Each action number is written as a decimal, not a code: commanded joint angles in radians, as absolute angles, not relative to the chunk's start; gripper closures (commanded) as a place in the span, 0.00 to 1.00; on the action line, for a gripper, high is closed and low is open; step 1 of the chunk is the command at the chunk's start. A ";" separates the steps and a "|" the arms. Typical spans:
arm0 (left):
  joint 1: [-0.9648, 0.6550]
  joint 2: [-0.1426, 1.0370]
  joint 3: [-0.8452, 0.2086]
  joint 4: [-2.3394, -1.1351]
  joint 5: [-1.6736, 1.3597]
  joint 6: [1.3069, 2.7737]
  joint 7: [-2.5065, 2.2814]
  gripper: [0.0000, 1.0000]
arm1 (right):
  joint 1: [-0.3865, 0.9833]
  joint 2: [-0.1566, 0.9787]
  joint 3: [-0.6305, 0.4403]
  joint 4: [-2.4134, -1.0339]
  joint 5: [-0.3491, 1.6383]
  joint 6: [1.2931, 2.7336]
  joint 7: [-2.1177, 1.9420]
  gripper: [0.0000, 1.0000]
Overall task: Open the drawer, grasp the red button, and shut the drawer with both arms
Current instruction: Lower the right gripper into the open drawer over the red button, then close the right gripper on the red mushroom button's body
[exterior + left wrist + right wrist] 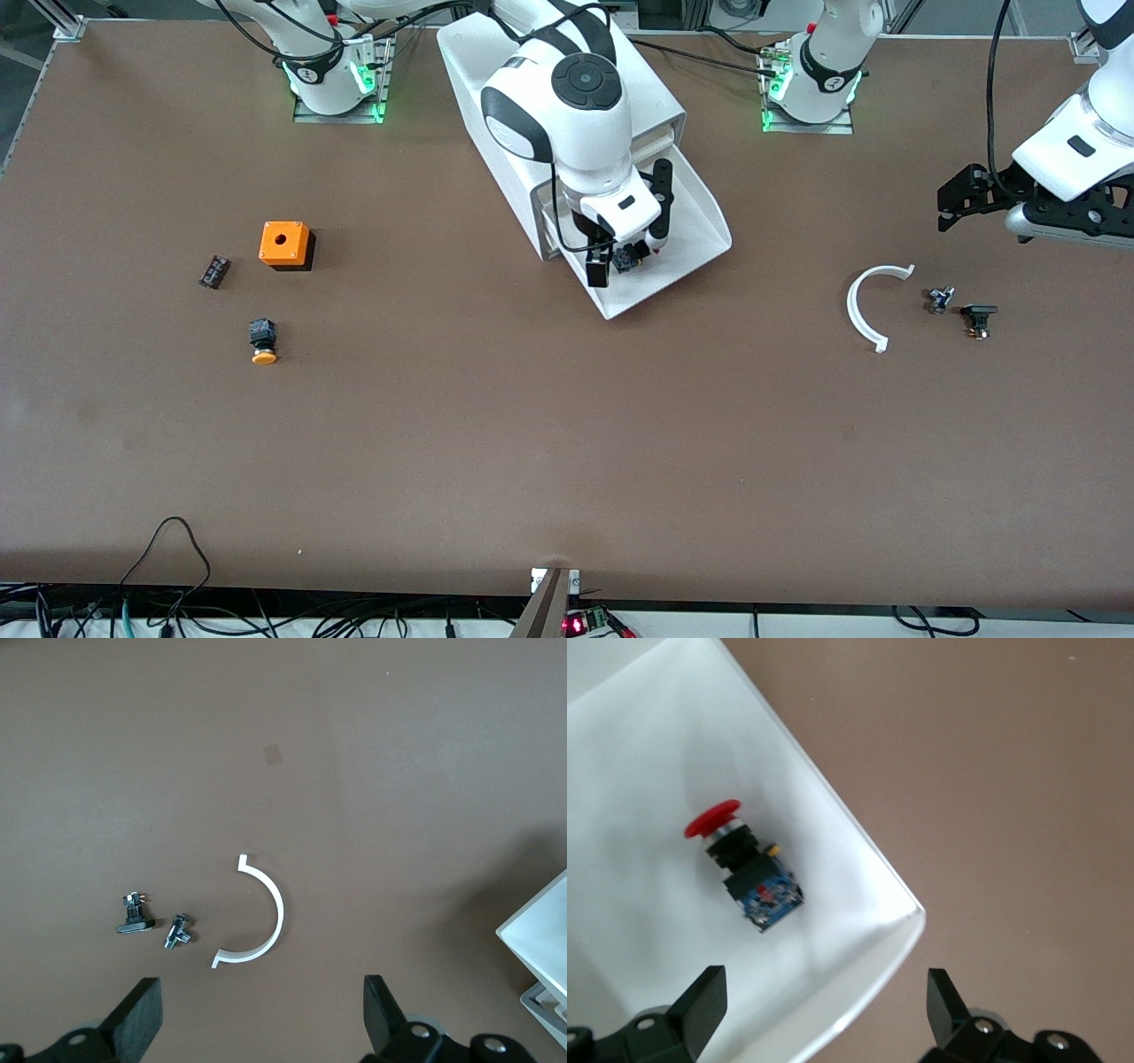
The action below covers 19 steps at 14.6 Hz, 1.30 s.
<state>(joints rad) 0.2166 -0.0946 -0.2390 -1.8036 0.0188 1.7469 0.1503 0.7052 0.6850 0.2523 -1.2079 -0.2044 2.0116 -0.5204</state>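
The white cabinet [496,97] lies in the middle of the table with one drawer [704,217] pulled out toward the front camera. The red-capped button [633,257] lies in this drawer, and the right wrist view shows its red cap and black-blue body [749,873] on the drawer floor [638,753]. My right gripper [631,232] hangs open and empty above the button, its fingers well above the open drawer. My left gripper [952,208] is open and empty, up over the table at the left arm's end [261,1019].
An orange cube box [285,245], an orange-capped button [263,341] and a small black part [213,271] lie toward the right arm's end. A white arc [864,306] and two small metal parts [939,299] [978,317] lie beneath the left gripper.
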 commanded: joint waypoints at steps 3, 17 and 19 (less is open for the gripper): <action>0.201 -0.083 -0.226 -1.781 0.032 1.732 0.138 0.00 | 0.750 0.733 0.261 -1.170 -0.230 1.987 -0.614 0.00; 0.198 -0.074 -0.206 -1.778 0.031 1.732 0.138 0.00 | 0.756 0.778 0.262 -1.161 -0.249 2.002 -0.703 0.00; 0.196 -0.074 -0.204 -1.778 0.031 1.732 0.138 0.00 | 0.756 0.779 0.262 -1.161 -0.249 2.020 -0.701 0.00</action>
